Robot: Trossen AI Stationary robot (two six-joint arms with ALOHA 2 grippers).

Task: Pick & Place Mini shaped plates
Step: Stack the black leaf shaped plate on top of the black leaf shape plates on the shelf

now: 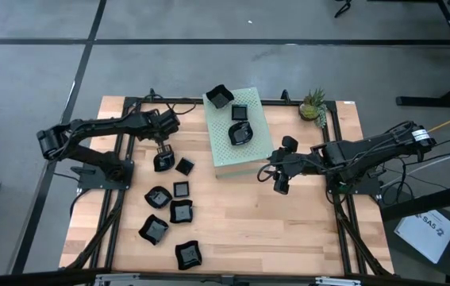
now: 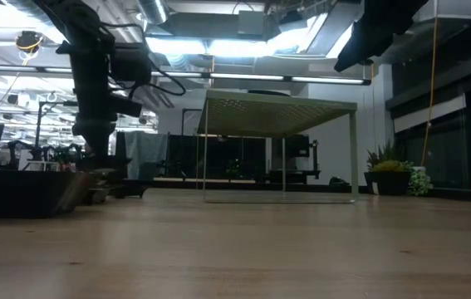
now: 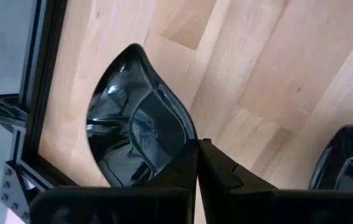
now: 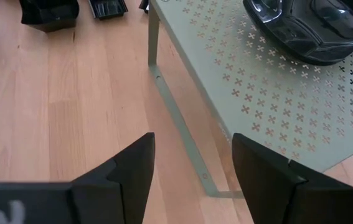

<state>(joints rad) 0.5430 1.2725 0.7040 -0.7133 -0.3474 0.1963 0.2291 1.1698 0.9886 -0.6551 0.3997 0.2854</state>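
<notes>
Several glossy black mini shaped plates lie on the wooden table, among them a plate (image 1: 181, 189) and another near the front edge (image 1: 188, 254). Three more sit on the pale green perforated box (image 1: 250, 151), one of them at its middle (image 1: 240, 133). My left gripper (image 1: 161, 148) is at the table's left, shut on one wavy-rimmed plate (image 3: 139, 118). My right gripper (image 1: 280, 184) hangs open over bare wood just right of the box, with nothing between its fingers (image 4: 192, 174). My left gripper pinches the plate's rim (image 3: 185, 146) between its two fingers, at one side of the dish. The fingers come from above, slanting steeply down. The plate hangs tilted below them, its hollow facing the wrist camera, and looks lifted off the wood.
A small pineapple-like plant (image 1: 313, 105) stands at the far right corner. Black frame rails (image 1: 129, 102) run along the table's sides. The box's front edge and leg (image 4: 164, 87) are close before my right gripper. Bare wood lies at the table's near right.
</notes>
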